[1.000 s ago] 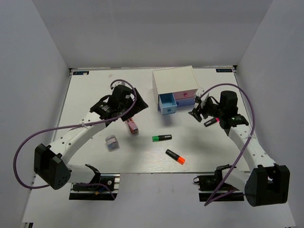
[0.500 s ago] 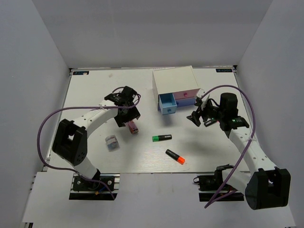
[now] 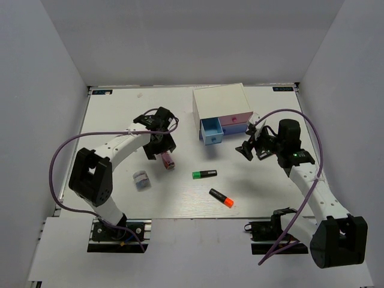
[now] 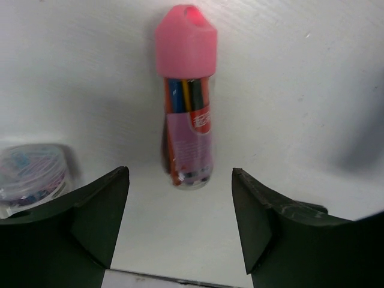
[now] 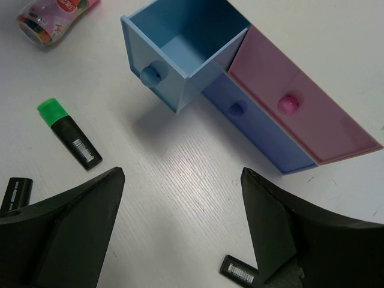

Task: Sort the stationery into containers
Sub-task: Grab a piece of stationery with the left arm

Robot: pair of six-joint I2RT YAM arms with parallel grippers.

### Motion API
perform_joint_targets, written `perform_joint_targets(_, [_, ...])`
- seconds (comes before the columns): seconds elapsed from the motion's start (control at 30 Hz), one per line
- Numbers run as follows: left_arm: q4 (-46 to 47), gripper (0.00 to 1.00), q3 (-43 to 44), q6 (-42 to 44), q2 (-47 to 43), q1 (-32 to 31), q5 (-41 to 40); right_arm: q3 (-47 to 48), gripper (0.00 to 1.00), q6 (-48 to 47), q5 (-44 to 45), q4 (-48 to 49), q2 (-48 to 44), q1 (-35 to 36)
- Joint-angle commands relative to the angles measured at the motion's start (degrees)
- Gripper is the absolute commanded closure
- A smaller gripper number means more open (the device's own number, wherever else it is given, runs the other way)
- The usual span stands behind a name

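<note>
The white drawer box (image 3: 221,102) stands at the back with its light-blue drawer (image 3: 211,131) (image 5: 186,42) pulled open and empty. The pink drawer (image 5: 300,114) and blue-violet lower drawer (image 5: 258,123) are shut. A stubby pink-capped tube (image 3: 168,160) (image 4: 187,108) lies just ahead of my left gripper (image 3: 157,150) (image 4: 180,222), which is open and empty. The grey-blue piece (image 3: 141,179) (image 4: 33,174) lies beside it. Green (image 3: 204,174) (image 5: 69,132) and orange (image 3: 221,198) highlighters lie mid-table. My right gripper (image 3: 247,149) (image 5: 183,174) hangs open over bare table before the drawers. A black highlighter barrel (image 5: 240,273) shows under it, cap hidden.
The white table (image 3: 114,114) is walled by grey panels on three sides. Purple cables loop from both arms. The arm bases sit at the near edge.
My left arm has folded in and brought its gripper down behind the pink tube, jaws slightly narrower. The right gripper's jaws have opened wider and it has shifted a little.
</note>
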Motion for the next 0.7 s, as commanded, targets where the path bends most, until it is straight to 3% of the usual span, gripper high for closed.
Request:
perform_joint_targets(0.0, [-7.21,0.21,1.17,0.26,-4.55,0.42,-2.27,-1.04,0.16,0.22,-0.10,2.59,-1.41,-0.16])
perform_joint_targets(0.1, [-11.87,0.21,0.55,-1.85,-6.57,1.56,-2.27,-1.66,0.16,0.57,-0.27,3.11,-1.32,-0.16])
perform_joint_targets(0.27, [-20.14,0.08,1.08,-8.33,-12.71,2.18,-1.66,-2.45,0.16,0.14,-0.37,4.34,-1.23,-0.16])
perform_joint_targets(0.33, [-27.05,0.01,-0.93,-20.43,-14.66,2.18,-1.66,-3.06,0.16,0.13,-0.80,4.78,-1.06,-0.25])
perform_joint_targets(0.4, [-27.98,0.00,-4.96,-31.93,-18.26,3.32,1.50,-3.50,0.16,0.57,-1.06,5.75,-0.53,-0.16])
perform_joint_targets(0.53, [-21.67,0.00,-12.09,-46.12,-25.64,3.32,4.23,-3.33,0.18,1.89,-1.77,6.46,0.26,-0.34])
perform_joint_targets(0.67, [-20.16,0.00,-14.65,-56.06,-28.37,3.93,-2.59,-3.94,0.18,1.19,-1.94,6.19,-0.18,-0.25])
